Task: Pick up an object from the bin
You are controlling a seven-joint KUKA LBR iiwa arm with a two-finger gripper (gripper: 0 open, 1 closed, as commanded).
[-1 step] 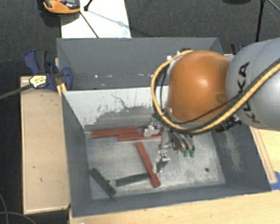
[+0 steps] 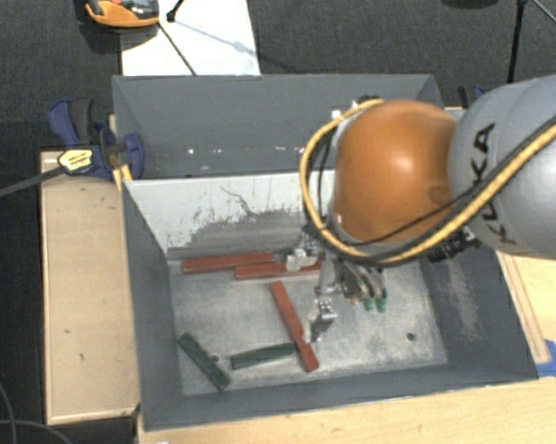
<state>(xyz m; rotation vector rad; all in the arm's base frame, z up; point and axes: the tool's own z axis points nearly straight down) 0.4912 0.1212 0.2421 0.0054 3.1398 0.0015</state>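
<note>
Watching the arm over the grey metal bin (image 2: pixel 151 299). The tool (image 2: pixel 319 325) hangs low under the orange wrist cover (image 2: pixel 392 172), close to the bin floor and roughly mid-bin.

Tool state: can't tell wide or narrow from here, the wrist and cables shade it. I see nothing in it.

Nearest piece is the long thin red-brown bar (image 2: pixel 292 321) lying flat on the floor, just beside the tool on the side away from the arm. Can't say whether they touch. Its long axis runs mostly back-to-front. The far end tilts away from the tool, and the near end ends past the tool towards the front wall. My read is that this bar is the likely pick.

What the coming move turns on: the bar is offset sideways from the tool, not under it. I'd judge it needs a small shift across the bar's width, with the closing direction set across the long axis, not along it.

Other stuff:
- pair of red-brown bars (image 2: pixel 234 264), behind the tool along the foot of the back wall, axis crosswise to the first bar
- dark green flat bar (image 2: pixel 263 357), beyond the red-brown bar, near its front end
- second dark green bar (image 2: pixel 202 361), further out, well apart from the tool

Risk, as I see it: a thin flat bar on metal could slide or pivot instead of lifting.
</note>
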